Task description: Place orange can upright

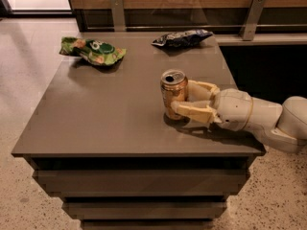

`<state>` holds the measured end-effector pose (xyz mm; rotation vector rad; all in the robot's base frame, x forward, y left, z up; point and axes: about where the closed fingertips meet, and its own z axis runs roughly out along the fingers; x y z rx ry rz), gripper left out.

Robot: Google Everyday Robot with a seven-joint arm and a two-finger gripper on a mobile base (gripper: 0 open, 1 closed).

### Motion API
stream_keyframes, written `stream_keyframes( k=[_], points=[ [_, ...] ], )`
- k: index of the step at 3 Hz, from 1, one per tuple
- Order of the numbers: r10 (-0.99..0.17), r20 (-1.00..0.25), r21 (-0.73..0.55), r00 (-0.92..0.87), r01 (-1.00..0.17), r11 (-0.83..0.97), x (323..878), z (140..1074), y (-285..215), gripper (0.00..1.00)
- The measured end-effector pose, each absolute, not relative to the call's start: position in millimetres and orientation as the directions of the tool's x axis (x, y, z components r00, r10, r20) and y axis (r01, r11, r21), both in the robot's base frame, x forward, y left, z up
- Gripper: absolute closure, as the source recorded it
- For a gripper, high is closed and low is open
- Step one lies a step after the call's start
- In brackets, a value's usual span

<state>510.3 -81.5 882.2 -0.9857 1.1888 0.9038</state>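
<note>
The orange can (173, 91) stands upright on the grey table (105, 114), right of centre, its silver pull-tab top facing up. My gripper (181, 97) reaches in from the right, low over the tabletop. Its two beige fingers sit on either side of the can: the near finger (192, 112) lies against the can's front lower side, and the far finger (204, 86) is partly hidden behind it. The gripper is open around the can. The can's base rests on the table surface.
A green snack bag (93, 51) lies at the table's back left. A dark blue snack bag (182, 37) lies at the back centre-right. A wooden wall with metal brackets (251, 16) runs behind the table. The table's right edge is just under my arm (268, 119).
</note>
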Motion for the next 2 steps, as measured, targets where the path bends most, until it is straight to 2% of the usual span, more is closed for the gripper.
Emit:
stream_keyframes(
  k=[1, 2],
  points=[
    [0.05, -0.987, -0.13, 0.154, -0.937, 0.323, 511.3, 883.7, -82.7, 0.13],
    [0.049, -0.986, -0.136, 0.16, -0.936, 0.325, 513.7, 888.5, -84.2, 0.0]
  ],
)
